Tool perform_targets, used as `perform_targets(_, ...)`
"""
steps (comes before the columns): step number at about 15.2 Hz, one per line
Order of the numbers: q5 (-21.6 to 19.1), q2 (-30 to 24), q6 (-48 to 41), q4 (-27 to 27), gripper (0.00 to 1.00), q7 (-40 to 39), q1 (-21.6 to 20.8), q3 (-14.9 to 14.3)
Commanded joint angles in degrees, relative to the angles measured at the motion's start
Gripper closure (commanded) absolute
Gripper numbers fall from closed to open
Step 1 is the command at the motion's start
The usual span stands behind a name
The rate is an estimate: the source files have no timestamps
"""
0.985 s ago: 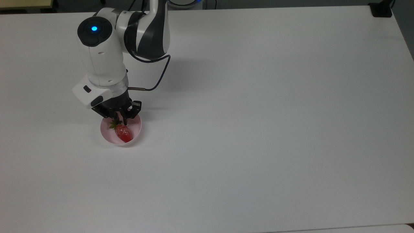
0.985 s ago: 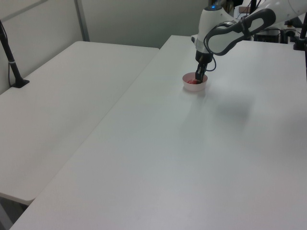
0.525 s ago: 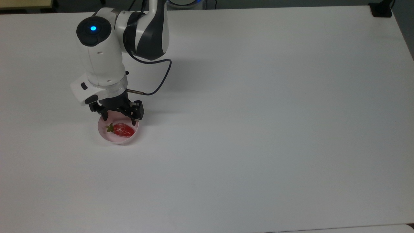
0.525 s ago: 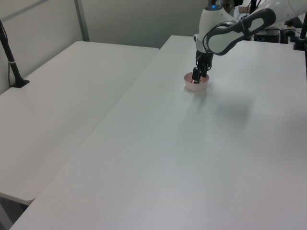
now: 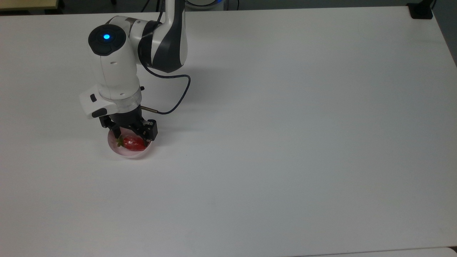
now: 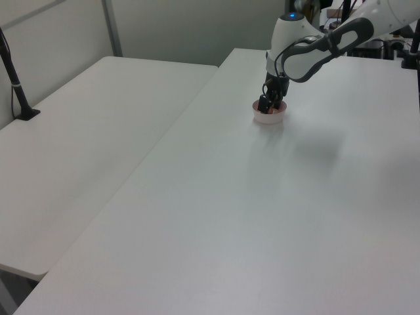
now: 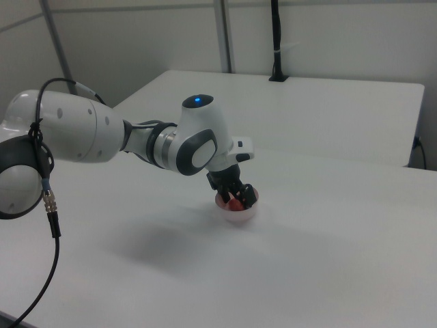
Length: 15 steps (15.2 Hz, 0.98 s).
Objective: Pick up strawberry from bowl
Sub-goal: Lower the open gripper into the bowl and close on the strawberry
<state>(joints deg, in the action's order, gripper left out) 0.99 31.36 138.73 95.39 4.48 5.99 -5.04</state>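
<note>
Strawberry point(image 5: 134, 142) lies on its side in the pink bowl point(image 5: 123, 152), its green cap toward the top view's left and its red tip toward the top view's right. Half a second ago it lay much the same way; a second ago it pointed down the top view with its cap at the top. The bowl has slid slightly toward the top view's left since then.

The gripper point(image 5: 131, 138) has come lower into the bowl than half a second ago, when its fingers hung over the far rim. The fingers point(image 5: 116, 134) are spread apart, one at each end of the strawberry: one by the cap, the other by the tip, at the bowl's edge on the top view's right. Whether they touch the fruit cannot be told. A second ago they were close together, at the cap.

In the right view the fingers reach into the bowl point(image 7: 238, 214) with red showing between them. The bowl sits on the white counter point(image 5: 285, 142)
</note>
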Motion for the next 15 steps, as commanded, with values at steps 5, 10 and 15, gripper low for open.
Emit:
perform_targets(5, 0.42, 0.19, 1.10, 0.06, 0.79, 1.85, 0.95, -0.06)
perform_targets(10, 0.51, -0.16, 1.19, -0.02, 0.88, 1.50, 1.48, -0.06)
perform_targets(15, 0.51, -0.68, 1.10, -0.02, 0.89, 1.23, 1.48, -0.06)
